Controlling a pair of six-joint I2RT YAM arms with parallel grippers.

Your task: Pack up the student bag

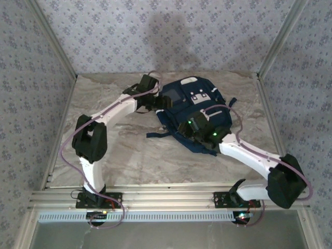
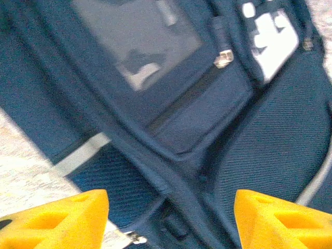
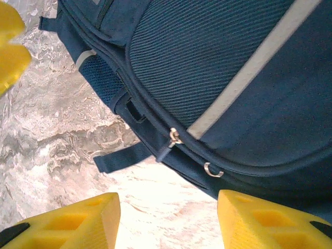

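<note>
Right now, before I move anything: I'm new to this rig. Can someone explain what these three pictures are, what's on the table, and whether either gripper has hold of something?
You are driving two white-and-black robot arms bolted at the near edge of a marble-patterned table. The overhead picture looks down from above and behind them, with the left arm on the left. The other two pictures come from cameras on the wrists, and the yellow wedges at the bottom of each are that arm's own fingers. On the table lies the student bag, navy with a grey panel and white patches. The left gripper is over the panel end of the bag. The right gripper is over the bag's edge, near a zipper pull. Both are open and hold nothing.
</note>
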